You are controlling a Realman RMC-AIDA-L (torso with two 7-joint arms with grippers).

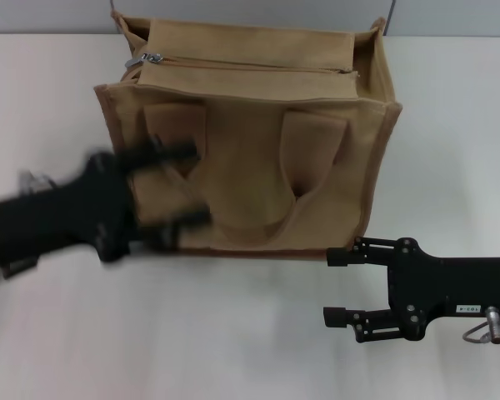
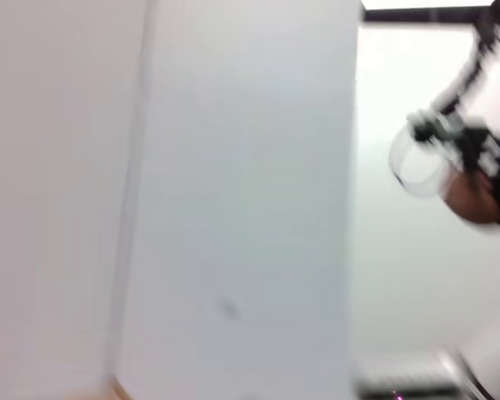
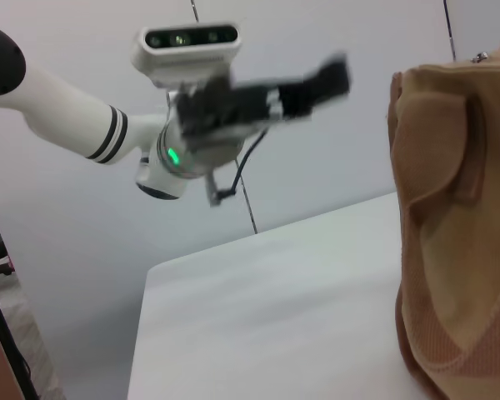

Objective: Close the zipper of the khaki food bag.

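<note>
The khaki food bag (image 1: 250,167) stands upright in the middle of the white table, handles hanging down its front. The zipper (image 1: 258,67) runs across its top panel, with the silver pull tab (image 1: 146,60) at the bag's left end. My left gripper (image 1: 182,187) is blurred with motion, open and empty, right in front of the bag's front left side. My right gripper (image 1: 337,286) is open and empty on the table, off the bag's front right corner. The right wrist view shows the bag's side (image 3: 450,233) and the left gripper (image 3: 329,79) beyond it.
The white table (image 1: 233,333) stretches in front of the bag and to both sides of it. A grey wall rises behind the bag. The left wrist view shows mostly blurred wall.
</note>
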